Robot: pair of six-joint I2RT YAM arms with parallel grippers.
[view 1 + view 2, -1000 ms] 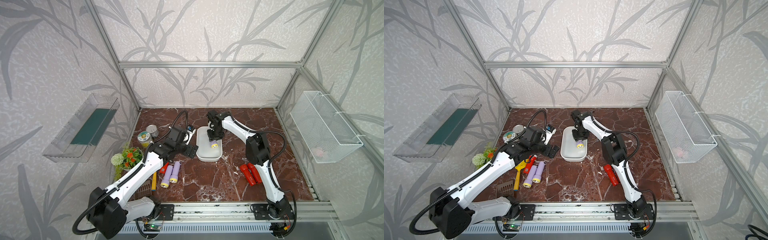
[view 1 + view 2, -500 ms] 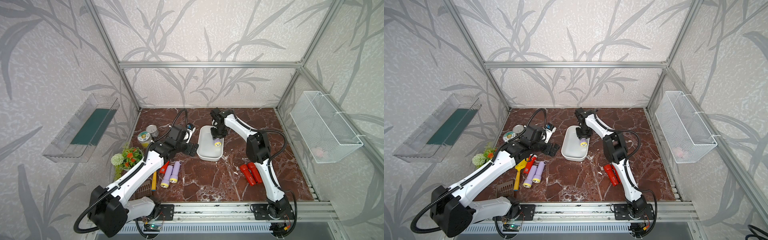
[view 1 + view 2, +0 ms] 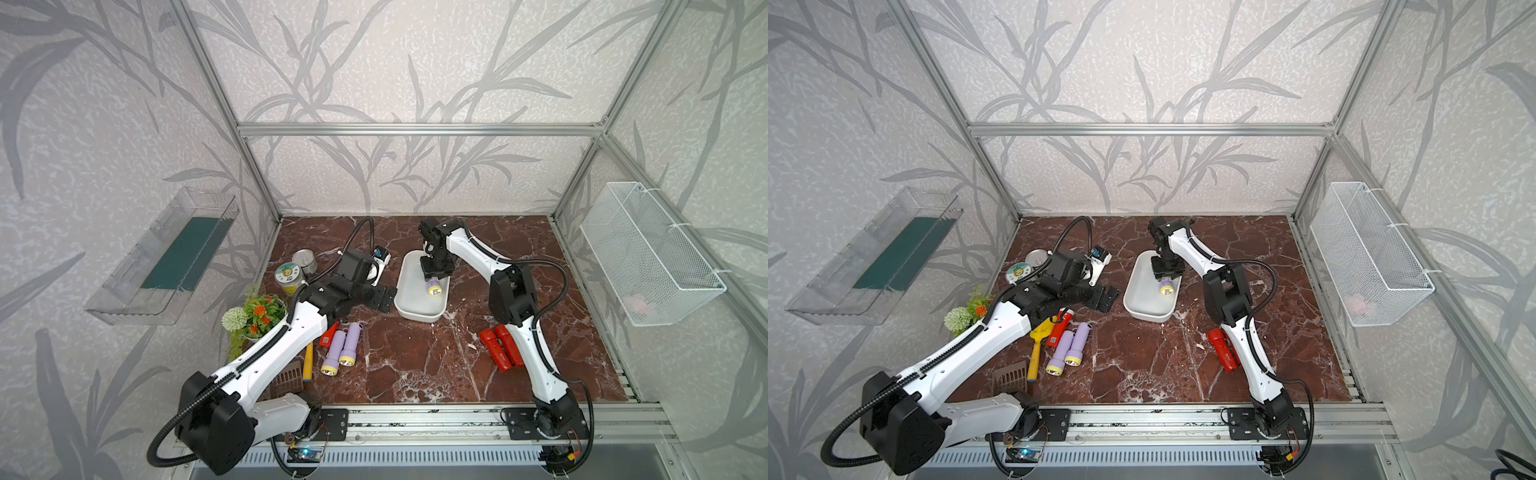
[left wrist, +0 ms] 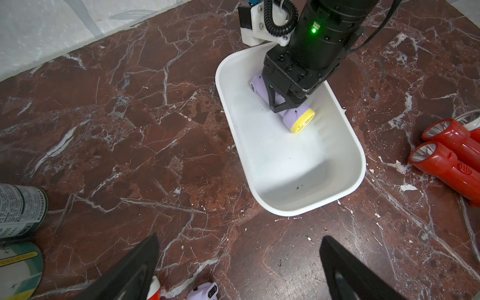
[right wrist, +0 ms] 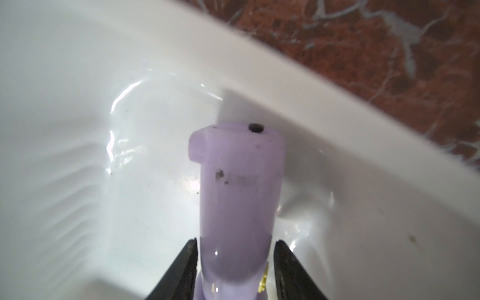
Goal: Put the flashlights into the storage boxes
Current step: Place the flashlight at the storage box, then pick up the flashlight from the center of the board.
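Note:
The white storage box (image 3: 415, 311) (image 3: 1144, 312) (image 4: 298, 181) sits mid-floor. A lavender flashlight (image 3: 434, 287) (image 3: 1167, 287) (image 4: 298, 118) (image 5: 239, 194) with a yellow head lies inside it. My right gripper (image 3: 435, 276) (image 3: 1168, 276) (image 5: 235, 240) straddles its body, jaws slightly parted, a thin gap on one side. My left gripper (image 3: 380, 297) (image 4: 240, 237) hangs wide open and empty over bare floor left of the box. Two lavender flashlights (image 3: 340, 349) (image 3: 1067, 349) and a red one (image 3: 1061, 326) lie front left. Three red flashlights (image 3: 500, 347) (image 4: 446, 155) lie by the right arm.
Two cans (image 3: 297, 268) and a small flower plant (image 3: 253, 316) stand at the left edge. A yellow-handled spatula (image 3: 1036, 349) lies under the left arm. A clear bin (image 3: 166, 253) hangs on the left wall, a wire basket (image 3: 648, 253) on the right.
The right gripper has shifted the lavender flashlight slightly toward the box's right side and its jaws have loosened from it. The left arm has barely moved.

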